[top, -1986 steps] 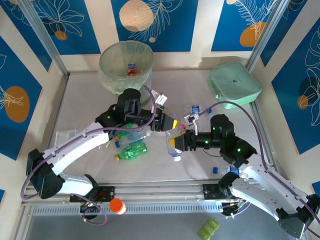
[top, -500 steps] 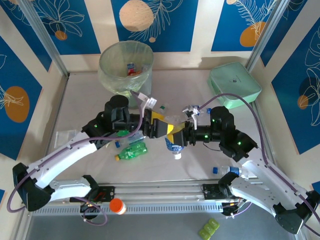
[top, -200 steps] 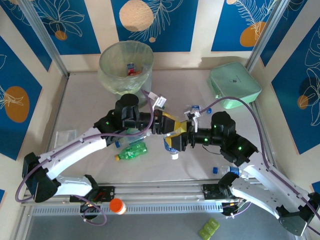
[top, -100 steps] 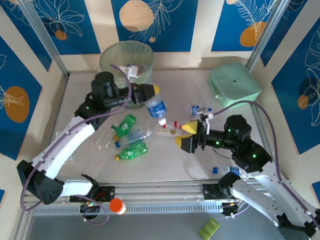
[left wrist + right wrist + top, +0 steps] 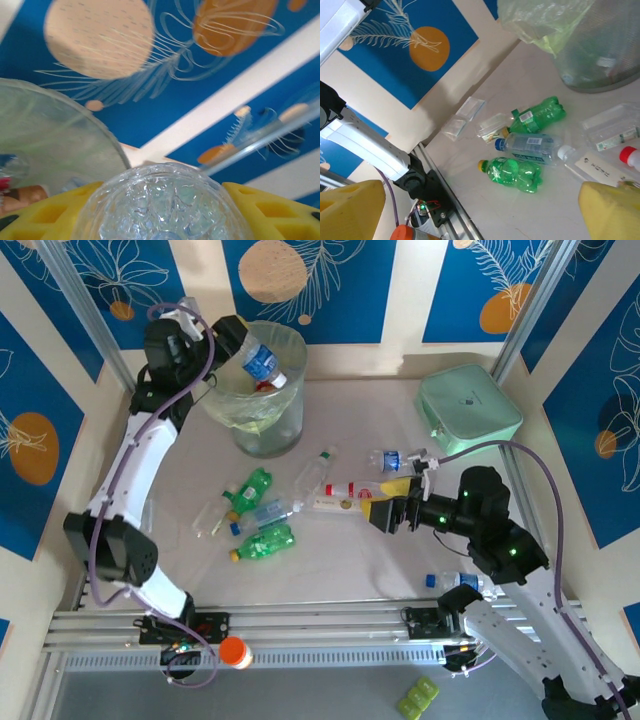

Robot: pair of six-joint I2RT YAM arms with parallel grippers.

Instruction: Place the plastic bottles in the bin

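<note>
Left side: your left gripper (image 5: 236, 338) is clamped on a clear bottle (image 5: 262, 362) with a blue label. In the left wrist view the bottle's dimpled base (image 5: 162, 200) sits tight between the two yellow fingers (image 5: 45, 215). The bottle's far end slants away from the fingertips and down over the open mouth of the bin (image 5: 270, 430). The bin's rim lies just below and ahead of the gripper, and some red and blue pieces show inside it.

Right side: your right gripper (image 5: 386, 501) hangs high over the table with its fingers spread wide and nothing between them. A red-capped bottle (image 5: 338, 502) lies just ahead of the fingertips, and its cap (image 5: 629, 156) sits beside one finger. Farther ahead lie a blue-capped clear bottle (image 5: 530, 146) and two green bottles (image 5: 515, 175), all flat on the table. Beyond them are flat clear packets (image 5: 465, 115).

A mint-green case (image 5: 468, 410) sits well off to the right gripper's side, apart from the bottles
</note>
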